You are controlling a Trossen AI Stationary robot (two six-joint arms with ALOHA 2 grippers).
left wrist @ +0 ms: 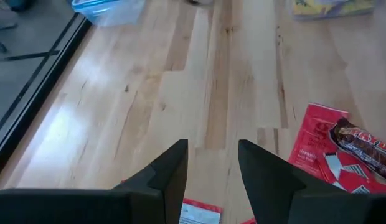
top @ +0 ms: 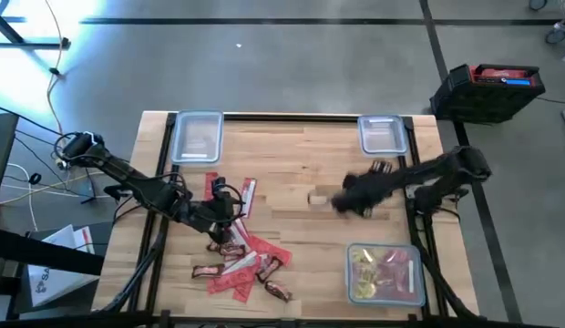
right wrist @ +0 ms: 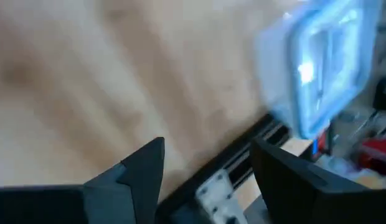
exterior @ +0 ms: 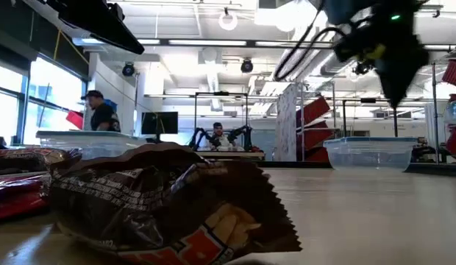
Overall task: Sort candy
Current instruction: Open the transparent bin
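Observation:
The candy lies in a pile at the table's near left: flat red packets and dark brown mini bars. One brown bar fills the foreground of the low view. My left gripper hovers open over the pile's far edge, nothing between its fingers; a red packet shows just below them. My right gripper is open and empty over bare wood right of the table's middle. A clear container at the near right holds yellow and pink candy.
Two empty clear containers stand at the far edge, one left and one right. Bare wood spans the table's middle. People show in the room behind.

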